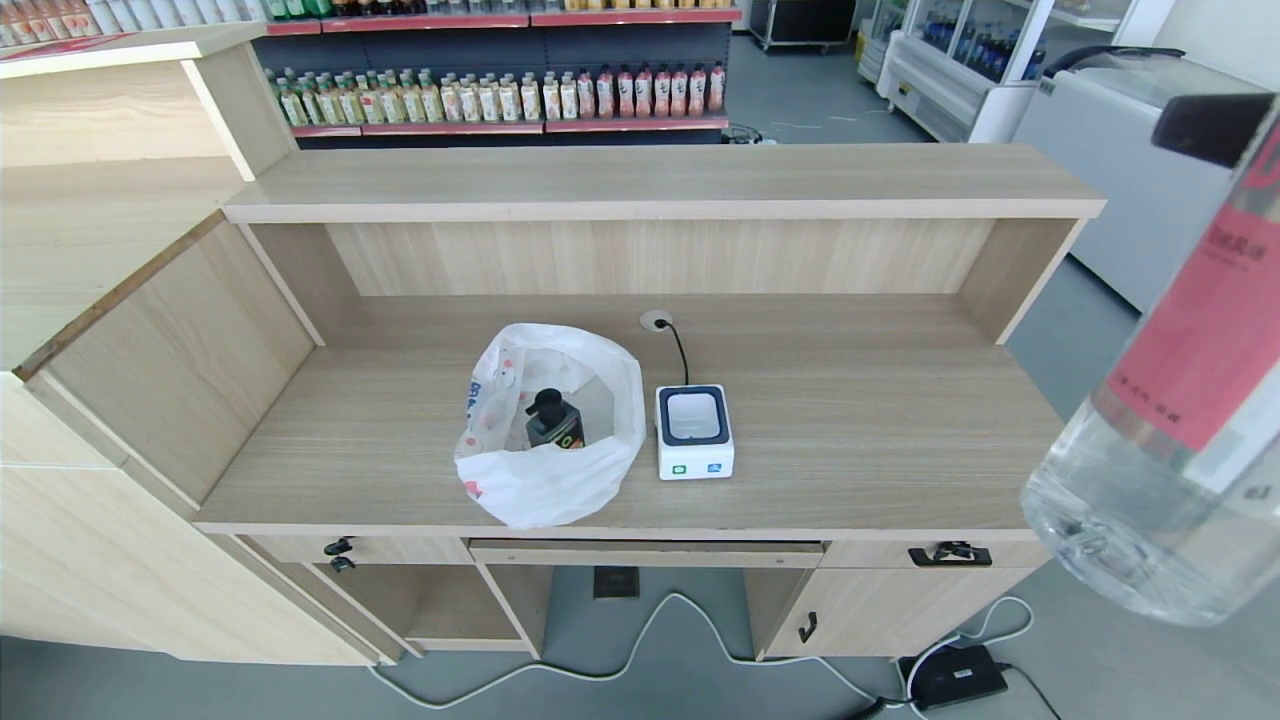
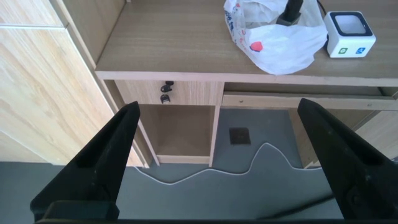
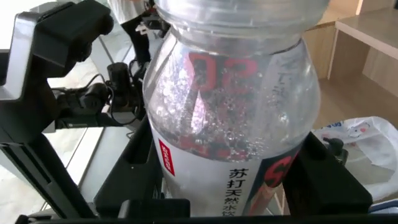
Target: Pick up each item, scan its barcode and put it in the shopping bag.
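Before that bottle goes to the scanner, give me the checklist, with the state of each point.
1. Hold of right gripper on bottle: ok, shut on it.
2. Barcode turned toward scanner: cannot tell.
3. Top of scanner bare: ok.
4. Mouth of bag open upward: ok.
5. Room in bag beside dark bottle: ok, likely.
6. Path free of left gripper, open, out in front of counter: ok.

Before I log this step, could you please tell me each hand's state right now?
Left hand: open, empty.
Right hand: closed on the water bottle.
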`<state>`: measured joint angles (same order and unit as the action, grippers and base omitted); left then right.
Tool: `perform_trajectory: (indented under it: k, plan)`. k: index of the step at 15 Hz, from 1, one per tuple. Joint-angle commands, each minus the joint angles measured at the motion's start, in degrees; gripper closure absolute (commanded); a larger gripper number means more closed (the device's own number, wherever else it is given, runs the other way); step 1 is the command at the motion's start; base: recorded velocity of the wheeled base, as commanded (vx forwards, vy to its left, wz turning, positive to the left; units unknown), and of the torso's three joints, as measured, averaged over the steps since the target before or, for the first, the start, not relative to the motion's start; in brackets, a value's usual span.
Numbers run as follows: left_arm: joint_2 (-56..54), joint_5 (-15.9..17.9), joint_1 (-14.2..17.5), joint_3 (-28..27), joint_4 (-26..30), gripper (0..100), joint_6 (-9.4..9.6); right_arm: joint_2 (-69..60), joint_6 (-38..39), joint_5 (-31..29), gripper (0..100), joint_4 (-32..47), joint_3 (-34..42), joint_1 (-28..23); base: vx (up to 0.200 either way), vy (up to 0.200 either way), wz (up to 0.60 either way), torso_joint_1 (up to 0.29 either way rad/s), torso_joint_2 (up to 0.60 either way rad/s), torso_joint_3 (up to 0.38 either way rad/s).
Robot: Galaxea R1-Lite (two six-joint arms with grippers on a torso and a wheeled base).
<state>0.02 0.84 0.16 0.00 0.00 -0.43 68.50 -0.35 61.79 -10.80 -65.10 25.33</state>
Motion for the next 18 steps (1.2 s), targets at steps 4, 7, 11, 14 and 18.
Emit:
perform_trajectory:
  k: [4, 7, 11, 14, 18]
  plan:
    - [0.0, 0.0, 0.0, 0.0, 0.0, 0, -0.01, 2.2, -18.5, -5.1, 100, -1.9, 10.4, -21.5, 0.000, 0.000, 0.00, 0.000, 0.00, 0.000]
    - [0.0, 0.0, -0.1, 0.0, 0.0, 0, -0.10, 1.0, -19.7, -5.0, 100, -13.7, 22.8, -29.9, 0.000, 0.000, 0.00, 0.000, 0.00, 0.000]
    - [0.0, 0.0, 0.0, 0.0, 0.0, 0, -0.10, 5.9, -21.9, -13.6, 100, -25.5, 26.3, -35.3, 0.000, 0.000, 0.00, 0.000, 0.00, 0.000]
    - [0.0, 0.0, 0.0, 0.0, 0.0, 0, -0.01, 9.7, -22.8, -16.5, 100, -28.5, 25.9, -37.7, 0.000, 0.000, 0.00, 0.000, 0.00, 0.000]
    - [0.0, 0.0, 0.0, 0.0, 0.0, 0, -0.01, 12.4, -33.6, -19.5, 100, -28.0, 27.8, -42.4, 0.000, 0.000, 0.00, 0.000, 0.00, 0.000]
